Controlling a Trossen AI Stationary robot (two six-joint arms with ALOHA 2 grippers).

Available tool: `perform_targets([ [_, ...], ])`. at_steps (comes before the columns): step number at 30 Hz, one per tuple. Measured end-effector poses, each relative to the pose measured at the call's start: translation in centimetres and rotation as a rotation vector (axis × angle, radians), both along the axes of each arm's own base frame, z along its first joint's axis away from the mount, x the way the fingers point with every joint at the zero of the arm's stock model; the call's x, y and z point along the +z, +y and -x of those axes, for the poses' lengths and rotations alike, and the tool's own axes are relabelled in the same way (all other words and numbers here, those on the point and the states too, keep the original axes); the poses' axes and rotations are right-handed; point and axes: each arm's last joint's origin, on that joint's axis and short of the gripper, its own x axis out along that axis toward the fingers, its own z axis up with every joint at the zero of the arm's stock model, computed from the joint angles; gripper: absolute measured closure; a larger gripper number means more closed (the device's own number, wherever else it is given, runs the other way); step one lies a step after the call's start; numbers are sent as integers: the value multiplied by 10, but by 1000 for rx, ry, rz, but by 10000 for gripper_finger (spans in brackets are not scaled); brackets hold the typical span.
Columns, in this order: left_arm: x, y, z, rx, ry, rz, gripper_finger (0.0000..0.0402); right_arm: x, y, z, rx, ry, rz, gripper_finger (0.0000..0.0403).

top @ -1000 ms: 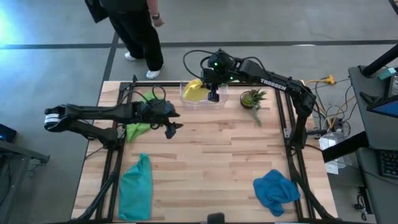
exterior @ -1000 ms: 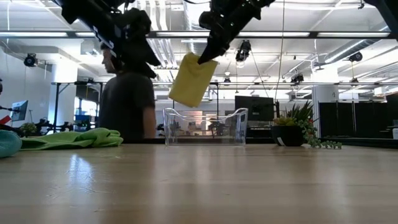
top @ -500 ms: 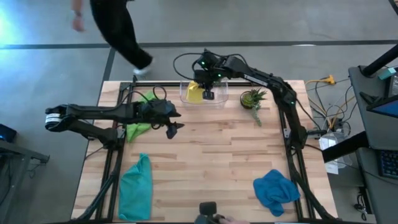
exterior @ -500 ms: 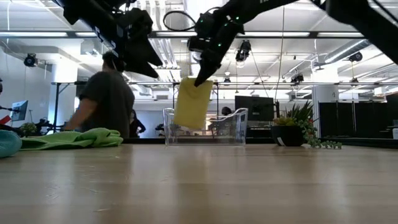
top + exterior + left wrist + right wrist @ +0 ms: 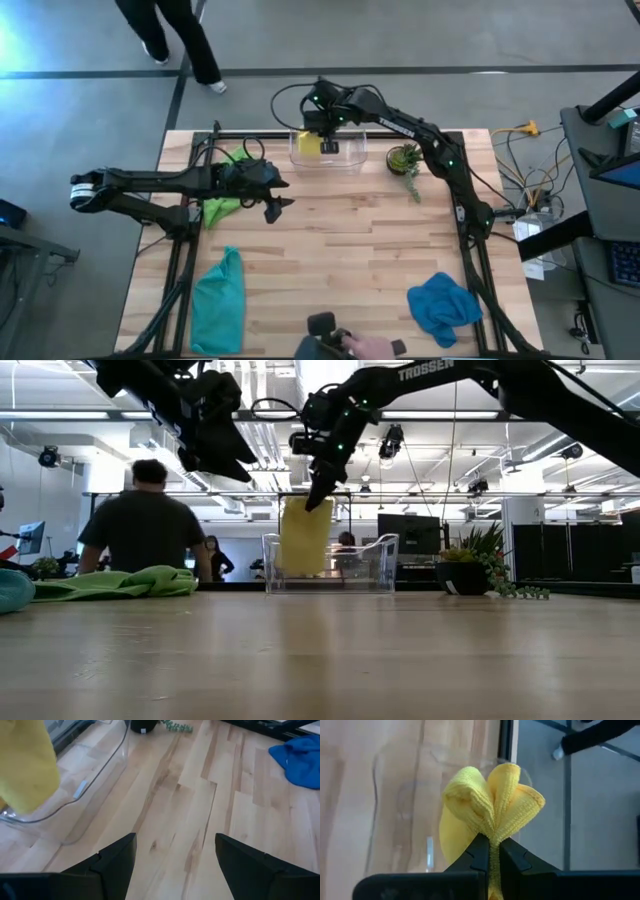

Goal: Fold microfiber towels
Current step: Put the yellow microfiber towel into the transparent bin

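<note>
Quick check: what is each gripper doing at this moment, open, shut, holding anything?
Left gripper: open, empty, above the table.
Right gripper: shut on the yellow towel, hanging it over the clear bin.

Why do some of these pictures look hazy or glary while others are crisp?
Low view: bright ceiling strip lights behind turn both arms into silhouettes, and the near tabletop is soft. Right wrist view: the yellow towel is sharp, the clear bin behind blurred. High view: a bluish glare in the top-left corner.

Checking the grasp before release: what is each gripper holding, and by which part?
The right gripper pinches the folded yellow towel at its bunched top edge, above the clear bin. The left gripper is open, holding nothing.
</note>
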Motion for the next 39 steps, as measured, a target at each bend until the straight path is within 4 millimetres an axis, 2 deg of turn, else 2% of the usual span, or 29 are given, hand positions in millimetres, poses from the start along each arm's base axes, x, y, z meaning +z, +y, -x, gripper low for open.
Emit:
perform_targets([
  [8, -1, 0, 0, -15, 11, -19, 148, -2, -2, -2, -18, 10, 34, 390],
  [17, -1, 0, 0, -16, 14, -19, 148, 0, 8, 8, -25, 45, -120, 390],
  [23, -1, 0, 1, -16, 14, -19, 148, 1, 7, 11, -41, 38, -164, 390],
  [31, -1, 0, 1, -14, 14, -18, 148, 6, -4, -6, -134, -61, 89, 390],
  [34, -1, 0, 0, -14, 13, -18, 148, -8, 1, -16, -125, -24, 129, 390],
  [39, 0, 0, 0, -13, 10, -16, 148, -48, 11, -35, -100, 108, 202, 390],
])
